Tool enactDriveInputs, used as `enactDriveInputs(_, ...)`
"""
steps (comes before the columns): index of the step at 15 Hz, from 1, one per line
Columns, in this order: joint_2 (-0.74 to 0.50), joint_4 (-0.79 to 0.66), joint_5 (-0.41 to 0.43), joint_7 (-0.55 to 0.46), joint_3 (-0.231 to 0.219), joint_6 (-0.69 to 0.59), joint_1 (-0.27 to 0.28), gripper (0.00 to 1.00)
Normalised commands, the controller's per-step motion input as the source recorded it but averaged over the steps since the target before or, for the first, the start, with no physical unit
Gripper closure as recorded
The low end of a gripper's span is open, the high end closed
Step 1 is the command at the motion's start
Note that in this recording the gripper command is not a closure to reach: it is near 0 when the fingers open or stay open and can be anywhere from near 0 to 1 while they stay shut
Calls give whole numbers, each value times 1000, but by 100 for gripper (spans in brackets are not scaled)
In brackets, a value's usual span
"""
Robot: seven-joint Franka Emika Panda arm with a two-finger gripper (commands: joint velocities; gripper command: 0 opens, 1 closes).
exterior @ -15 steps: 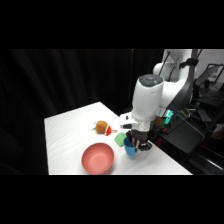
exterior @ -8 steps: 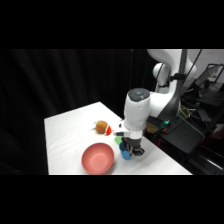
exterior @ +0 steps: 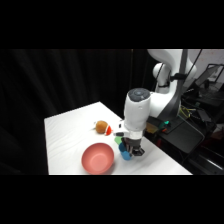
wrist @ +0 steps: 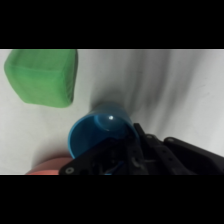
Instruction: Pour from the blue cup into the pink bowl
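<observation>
The blue cup [exterior: 125, 154] stands on the white table [exterior: 70, 130] just right of the pink bowl [exterior: 98, 158]. My gripper [exterior: 133, 149] has come down with the cup, holding it by its rim, and covers part of it in the side view. Seen from the wrist, the blue cup [wrist: 98, 132] sits upright with its mouth open toward the camera. The gripper [wrist: 120, 156] shows as black linkage overlapping the cup's near rim. A sliver of the pink bowl [wrist: 46, 170] shows at the lower left edge.
A green block [wrist: 42, 76] lies close beside the cup; in the side view the green block [exterior: 118, 141] peeks out next to the gripper. An orange-brown round toy [exterior: 102, 127] sits further back. The table's right edge [exterior: 165, 155] runs close to the gripper.
The arm has come down over the table. The gripper has come down a little, still holding the cup.
</observation>
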Motion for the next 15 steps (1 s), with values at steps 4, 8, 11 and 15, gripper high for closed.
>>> enactDriveInputs(4,-395,-106,-27,-111,-48,-292,24,0)
enactDriveInputs(8,-677,-160,-16,-174,15,-455,-64,0)
enactDriveInputs(11,-796,-60,2,-106,60,-668,-109,0)
enactDriveInputs(15,-505,70,38,-88,67,-511,-173,0)
